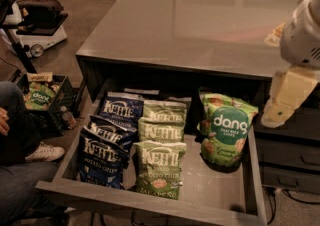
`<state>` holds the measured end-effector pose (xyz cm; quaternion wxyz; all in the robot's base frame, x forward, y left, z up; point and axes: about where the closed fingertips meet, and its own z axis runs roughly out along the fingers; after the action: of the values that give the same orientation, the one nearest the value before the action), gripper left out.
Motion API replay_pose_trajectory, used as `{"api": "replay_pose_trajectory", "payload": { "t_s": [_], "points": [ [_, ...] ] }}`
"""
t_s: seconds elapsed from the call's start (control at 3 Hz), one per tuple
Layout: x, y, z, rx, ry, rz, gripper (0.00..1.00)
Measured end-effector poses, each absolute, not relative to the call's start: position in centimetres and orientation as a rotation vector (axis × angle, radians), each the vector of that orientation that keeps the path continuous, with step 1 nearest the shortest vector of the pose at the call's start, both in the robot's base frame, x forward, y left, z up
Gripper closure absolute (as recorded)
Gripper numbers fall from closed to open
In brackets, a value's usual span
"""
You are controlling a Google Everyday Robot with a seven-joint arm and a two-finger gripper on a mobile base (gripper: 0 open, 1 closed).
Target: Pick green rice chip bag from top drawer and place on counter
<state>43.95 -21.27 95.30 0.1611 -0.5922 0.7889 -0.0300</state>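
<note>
The green rice chip bag [225,129] stands leaning at the back right of the open top drawer [150,201], with its "dang" lettering facing me. The counter [190,15] stretches behind and above the drawer. My gripper [286,99] hangs at the right edge of the view, above the drawer's right wall. It is to the right of the bag, a little higher, and not touching it. It holds nothing that I can see.
Three dark blue Kettle bags [107,145] and three olive-green Kettle bags [159,157] fill the drawer's left and middle. Black drawer fronts [290,160] are at the right. A person's leg and shoe [40,152] and a crate with another dang bag [40,95] are at the left.
</note>
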Motion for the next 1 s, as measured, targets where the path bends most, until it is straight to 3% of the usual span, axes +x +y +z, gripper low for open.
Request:
{"api": "replay_pose_trajectory", "payload": {
  "t_s": [1.0],
  "points": [
    [46.3,-21.1,85.6,-1.585,2.345,-0.071,0.0]
  ]
}}
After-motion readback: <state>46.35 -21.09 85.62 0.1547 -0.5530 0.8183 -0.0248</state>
